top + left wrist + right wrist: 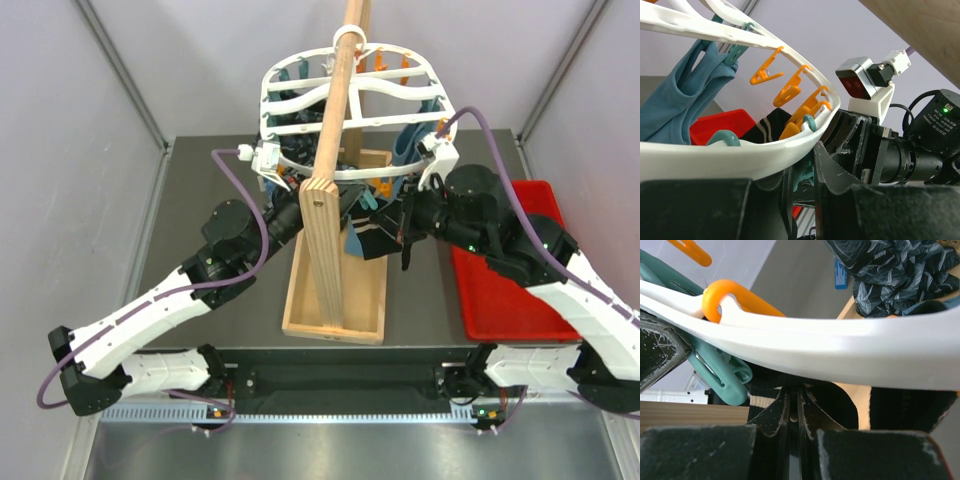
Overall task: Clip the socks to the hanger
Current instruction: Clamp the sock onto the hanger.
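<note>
The white oval hanger (300, 128) hangs on the wooden pole (335, 110), with both arms raised to its near rim. My left gripper (806, 165) is shut on a teal clothespin (802, 177) just under the white rim (740, 155); in the top view the left gripper (298, 207) is beside the pole. My right gripper (799, 395) is shut on a black sock (837, 400) with a pale stripe, held a little below the rim (840, 347). From above, that sock (368, 238) dangles below the right gripper (393, 215).
Orange clothespins (790, 90) line the rim, and a teal pin (720, 375) hangs left of my right fingers. Teal cloths (685, 95) and a dark patterned bunch (890, 265) hang from the hanger. Below stands the wooden base tray (300, 310); a red tray (510, 290) lies on the right.
</note>
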Tool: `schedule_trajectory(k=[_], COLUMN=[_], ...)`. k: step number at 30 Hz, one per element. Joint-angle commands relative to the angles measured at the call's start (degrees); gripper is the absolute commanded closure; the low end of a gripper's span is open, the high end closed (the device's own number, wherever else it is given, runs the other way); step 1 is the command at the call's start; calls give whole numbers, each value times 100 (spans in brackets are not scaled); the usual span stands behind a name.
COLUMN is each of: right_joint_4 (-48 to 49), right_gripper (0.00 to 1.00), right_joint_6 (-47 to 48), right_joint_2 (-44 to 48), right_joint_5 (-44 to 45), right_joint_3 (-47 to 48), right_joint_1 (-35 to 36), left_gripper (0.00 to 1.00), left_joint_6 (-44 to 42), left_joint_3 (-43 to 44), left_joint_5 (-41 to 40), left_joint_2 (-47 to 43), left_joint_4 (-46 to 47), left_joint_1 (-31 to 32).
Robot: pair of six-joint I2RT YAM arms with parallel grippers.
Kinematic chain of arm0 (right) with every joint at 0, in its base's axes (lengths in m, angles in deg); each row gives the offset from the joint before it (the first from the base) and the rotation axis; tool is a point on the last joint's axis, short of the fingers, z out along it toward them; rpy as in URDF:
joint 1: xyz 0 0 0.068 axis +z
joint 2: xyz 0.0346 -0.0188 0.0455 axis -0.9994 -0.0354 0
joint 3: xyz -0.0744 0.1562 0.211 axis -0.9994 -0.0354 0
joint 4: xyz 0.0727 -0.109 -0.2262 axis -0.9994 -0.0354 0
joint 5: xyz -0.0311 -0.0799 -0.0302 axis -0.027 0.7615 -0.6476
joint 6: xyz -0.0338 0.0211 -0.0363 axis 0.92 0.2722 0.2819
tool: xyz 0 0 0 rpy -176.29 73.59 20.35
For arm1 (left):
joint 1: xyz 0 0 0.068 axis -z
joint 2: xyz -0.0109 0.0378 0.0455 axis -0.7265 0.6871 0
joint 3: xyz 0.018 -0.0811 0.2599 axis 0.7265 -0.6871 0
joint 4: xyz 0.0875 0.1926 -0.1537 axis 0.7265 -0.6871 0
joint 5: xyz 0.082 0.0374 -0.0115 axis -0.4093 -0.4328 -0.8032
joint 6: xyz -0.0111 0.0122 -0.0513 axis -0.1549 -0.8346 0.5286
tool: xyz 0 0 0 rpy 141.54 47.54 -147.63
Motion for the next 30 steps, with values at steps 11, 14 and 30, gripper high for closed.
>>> schedule_trajectory(k=[11,14,30], right_joint_4=[-51,-24,-94], right_gripper=[100,100,100], right_joint_6=[145,154,250], right_joint_2=[-59,-68,64], right_joint_5=[-234,-190,3], right_joint_3=[592,574,767], right_joint_1=[73,73,73], left_gripper=[100,100,100], left_joint_6=[-443,-443,-487], left_joint_3=[61,70,61], left_joint_5=[1145,1171,1233], left_joint_2=[89,98,80], left_joint_4=[-959,-977,-1109], left_joint_1=[192,192,192])
